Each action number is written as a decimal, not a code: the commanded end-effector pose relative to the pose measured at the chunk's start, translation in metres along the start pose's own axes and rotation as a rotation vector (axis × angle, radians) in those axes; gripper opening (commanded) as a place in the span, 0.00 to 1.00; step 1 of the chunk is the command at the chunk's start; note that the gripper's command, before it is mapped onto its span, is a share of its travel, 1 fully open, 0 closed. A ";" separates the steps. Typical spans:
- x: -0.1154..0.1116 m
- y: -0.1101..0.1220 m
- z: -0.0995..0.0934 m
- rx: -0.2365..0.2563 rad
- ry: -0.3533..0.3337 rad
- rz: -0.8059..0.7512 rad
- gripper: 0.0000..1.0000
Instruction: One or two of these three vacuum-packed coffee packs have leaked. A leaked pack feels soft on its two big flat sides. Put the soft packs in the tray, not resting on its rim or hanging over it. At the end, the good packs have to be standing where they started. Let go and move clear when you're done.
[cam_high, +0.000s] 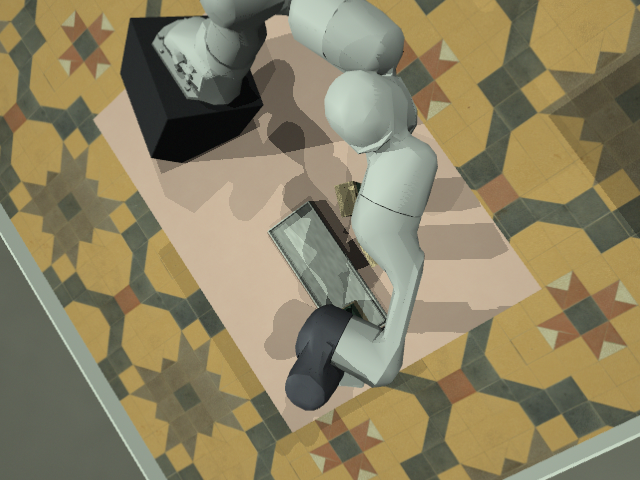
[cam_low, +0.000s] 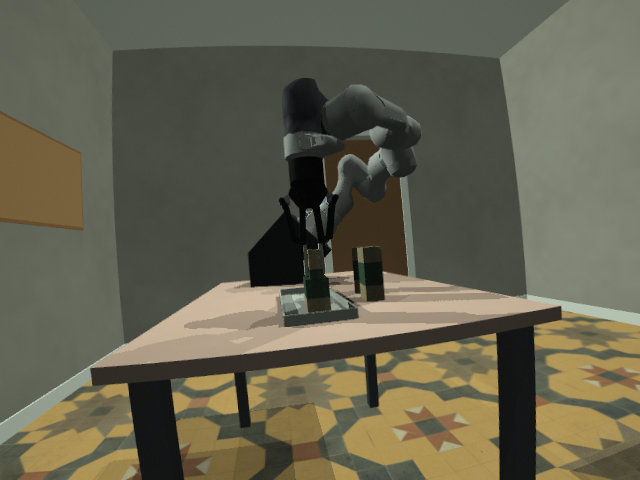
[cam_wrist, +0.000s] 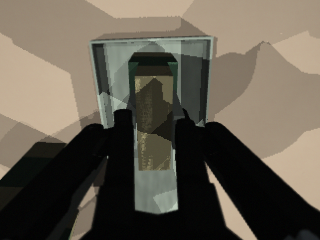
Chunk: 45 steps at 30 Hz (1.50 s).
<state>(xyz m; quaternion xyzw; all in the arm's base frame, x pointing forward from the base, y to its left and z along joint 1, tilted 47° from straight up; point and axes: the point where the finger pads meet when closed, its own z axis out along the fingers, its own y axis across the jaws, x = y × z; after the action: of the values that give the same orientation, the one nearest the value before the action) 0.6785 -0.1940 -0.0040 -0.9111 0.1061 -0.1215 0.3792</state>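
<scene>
My gripper (cam_low: 313, 246) is shut on the top of a tan and dark green coffee pack (cam_low: 316, 281). The pack hangs upright inside the grey tray (cam_low: 316, 308), near the tray's front end; I cannot tell whether its bottom touches the tray floor. In the wrist view the pack (cam_wrist: 154, 122) sits between my two black fingers, with the tray (cam_wrist: 152, 75) below it. Two other packs stand upright on the table to the right of the tray, one in front (cam_low: 370, 272) and one partly hidden behind it (cam_low: 355, 268). In the overhead view my arm hides the held pack.
The black robot base block (cam_high: 186, 87) stands at the back of the table. The arm (cam_high: 392, 222) stretches over the tray (cam_high: 325, 260) and the standing packs, of which one (cam_high: 347, 198) shows beside it. The front table edge is close to the tray.
</scene>
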 end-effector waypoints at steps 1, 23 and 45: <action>0.002 0.002 -0.002 -0.003 0.007 -0.002 0.23; 0.002 0.002 -0.002 -0.003 0.007 -0.002 0.53; 0.002 0.002 -0.002 -0.003 0.007 -0.002 0.53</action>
<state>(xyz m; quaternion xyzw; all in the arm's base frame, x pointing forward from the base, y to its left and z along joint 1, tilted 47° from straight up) 0.6787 -0.1945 -0.0043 -0.9114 0.1063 -0.1220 0.3785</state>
